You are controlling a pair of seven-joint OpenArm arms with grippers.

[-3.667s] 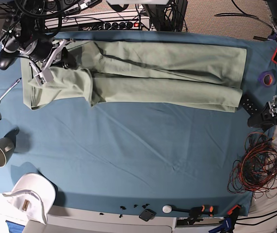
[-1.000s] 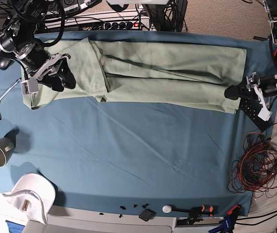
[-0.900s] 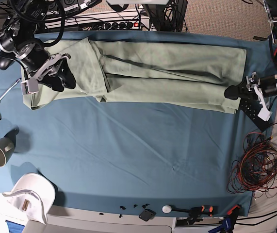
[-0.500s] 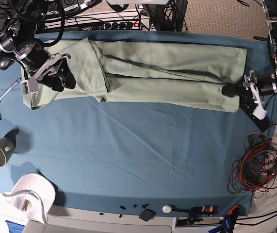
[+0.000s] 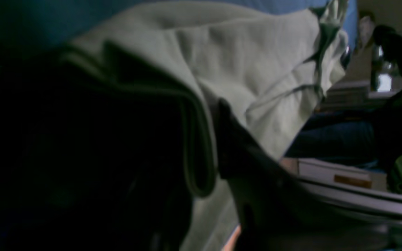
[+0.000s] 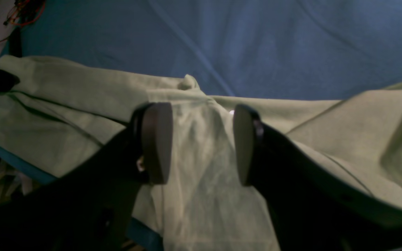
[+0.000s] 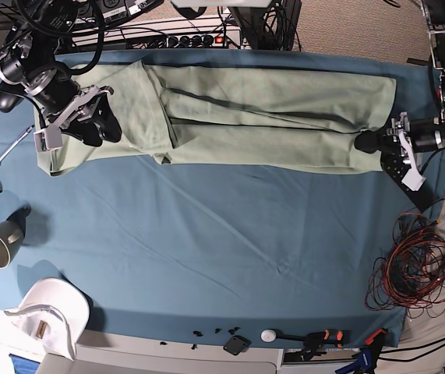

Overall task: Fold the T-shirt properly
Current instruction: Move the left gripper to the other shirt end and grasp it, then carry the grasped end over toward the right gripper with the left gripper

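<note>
Item: T-shirt (image 7: 269,117), pale green, lying as a long folded band along the far edge of the table (image 7: 230,249), reaching from near the far-left corner almost to the right edge.

Left gripper (image 7: 369,143): at the shirt's right end, by its near corner. A second ago I had its fingers spread at that hem; they have since drawn together. In the left wrist view several layers of hem (image 5: 201,146) curl against one dark finger (image 5: 250,164). I read that as a pinch on the cloth, though the second finger is lost in shadow.

Right gripper (image 6: 201,143): fingers apart and gripping nothing, poised over the shirt's left end; position unchanged over the last second.

Change noted: that corner now sits slightly further in from the right edge than a moment ago.

Meaning: the right end looks secured for lifting; the left end is not yet taken, so the crosswise fold remains ahead.
</note>
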